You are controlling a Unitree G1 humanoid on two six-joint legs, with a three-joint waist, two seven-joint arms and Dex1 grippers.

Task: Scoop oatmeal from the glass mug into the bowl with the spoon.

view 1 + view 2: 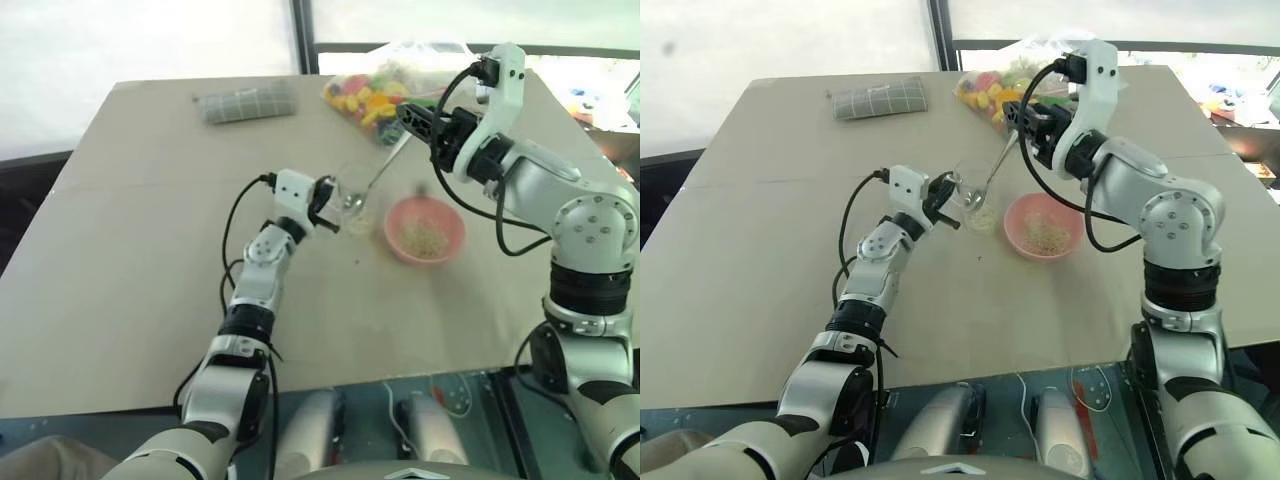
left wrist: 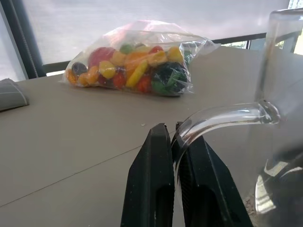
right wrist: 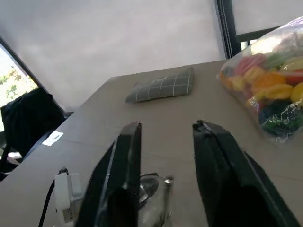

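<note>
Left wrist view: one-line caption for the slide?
Left gripper shut on the curved handle of the clear glass mug, with a clear plastic bag of colourful toy fruit behind on the beige table.

No readable text, labels, brands, numbers or signs anywhere. Small white tag (image 3: pixel 55 137) lies on tabletop (image 3: pixel 142 118) edge; any print on it too small to make out.
</note>
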